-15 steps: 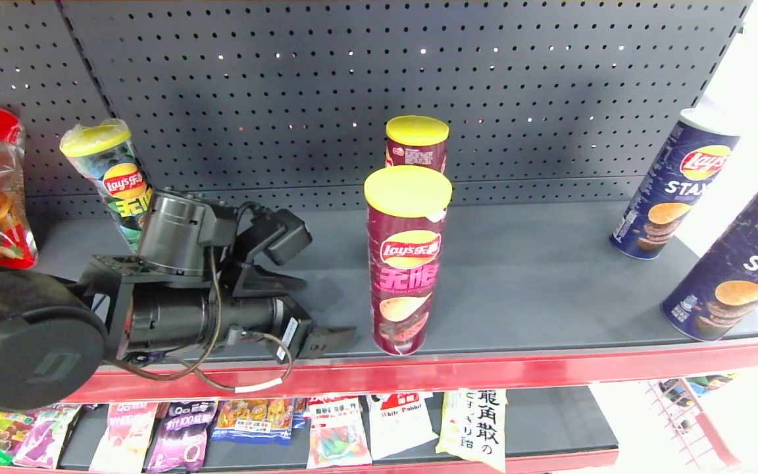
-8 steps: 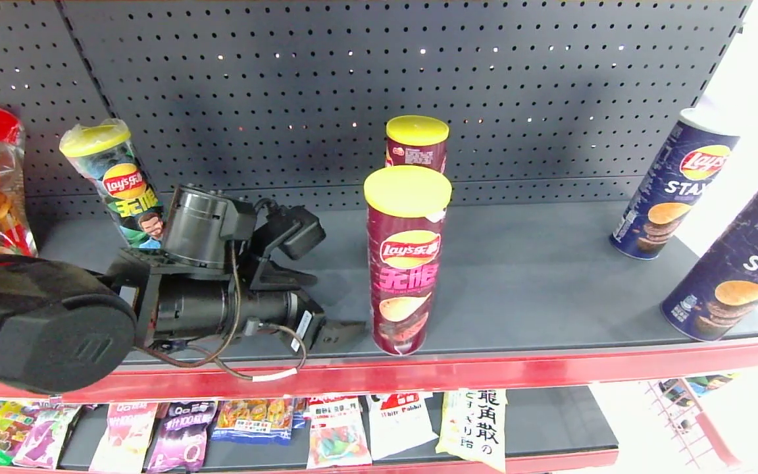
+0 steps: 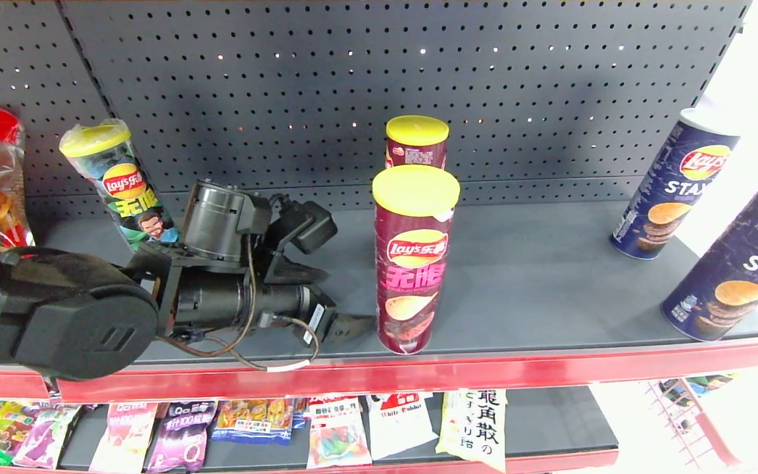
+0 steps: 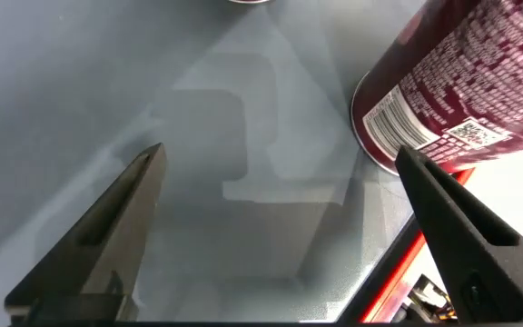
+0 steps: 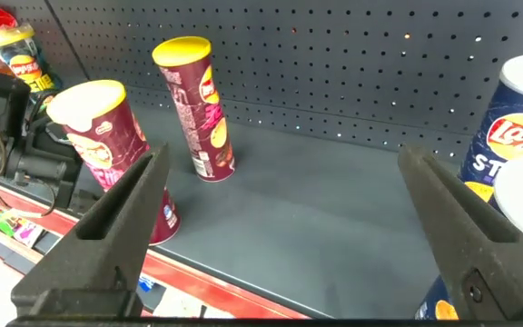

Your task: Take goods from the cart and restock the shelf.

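Item: maroon cylindrical crisp can with yellow lid [image 3: 415,263], upright near the grey shelf's [image 3: 537,276] front edge, its base seemingly touching one left tool [image 4: 280,153] tip. Left tool: spread, empty, low, probably nudging alignment. Right tool [image 5: 281,156]: spread, empty, standing off.

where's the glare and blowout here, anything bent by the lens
Head view: right edge blown out white, sheen along the red shelf lip, blue cans leaning outward, likely lens distortion. Left wrist view: overlapping shadow patches on the shelf board. Right wrist view: light pricking through the pegboard holes.
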Robot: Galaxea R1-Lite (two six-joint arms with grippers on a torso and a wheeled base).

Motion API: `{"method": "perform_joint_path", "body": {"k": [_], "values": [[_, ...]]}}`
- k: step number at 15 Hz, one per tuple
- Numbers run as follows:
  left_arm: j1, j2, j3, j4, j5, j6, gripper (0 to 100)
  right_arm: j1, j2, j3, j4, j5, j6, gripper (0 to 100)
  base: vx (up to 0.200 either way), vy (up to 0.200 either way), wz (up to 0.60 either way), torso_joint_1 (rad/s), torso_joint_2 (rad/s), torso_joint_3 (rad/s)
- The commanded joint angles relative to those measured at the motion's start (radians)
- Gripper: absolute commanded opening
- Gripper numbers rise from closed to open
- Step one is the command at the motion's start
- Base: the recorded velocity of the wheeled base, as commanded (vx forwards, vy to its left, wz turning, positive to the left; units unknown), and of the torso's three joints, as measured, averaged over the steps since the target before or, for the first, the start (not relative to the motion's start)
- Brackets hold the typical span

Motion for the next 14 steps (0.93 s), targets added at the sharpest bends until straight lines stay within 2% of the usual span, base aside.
{"method": "perform_joint_path", "body": {"k": [1,6,7,8,9,11,12,13,14], "values": [[0.000,0.002,-0.002,0.000,0.001,0.000,100,0.001,-0.004,0.007,0.000,0.001,0.000,100,0.000,0.000,0.00,0.000,0.00,0.000],[0.001,-0.034,0.013,0.000,0.016,-0.002,100,0.002,-0.018,0.066,0.009,0.004,-0.005,100,0.000,0.000,0.00,0.000,0.00,0.000],[0.001,-0.091,0.045,0.001,0.053,-0.006,100,0.001,-0.030,0.099,0.010,0.004,-0.008,100,0.000,0.000,0.00,0.000,0.00,0.000],[0.001,-0.199,0.114,0.004,0.128,-0.015,100,0.001,-0.039,0.146,0.009,-0.004,-0.034,100,0.000,0.000,0.00,0.000,0.00,0.000],[0.000,-0.249,0.150,0.006,0.154,-0.025,100,-0.001,-0.044,0.166,0.009,-0.004,-0.060,100,0.000,0.000,0.00,0.000,0.00,0.000],[0.004,-0.497,0.295,0.018,0.223,-0.031,100,-0.004,-0.094,0.284,0.009,-0.012,-0.111,100,0.000,0.000,0.00,0.000,0.00,0.000],[0.006,-0.546,0.317,0.037,0.265,-0.028,100,-0.018,-0.102,0.301,0.009,-0.027,-0.117,100,0.000,0.000,0.00,0.000,0.00,0.000],[0.004,-0.676,0.364,0.120,0.383,-0.026,100,-0.055,-0.097,0.338,0.007,-0.036,-0.128,100,0.000,0.000,0.00,0.000,0.00,0.000],[0.003,-0.761,0.398,0.162,0.394,-0.012,100,-0.056,-0.090,0.369,0.003,-0.021,-0.128,100,0.000,0.000,0.00,0.000,0.00,0.000]]}}
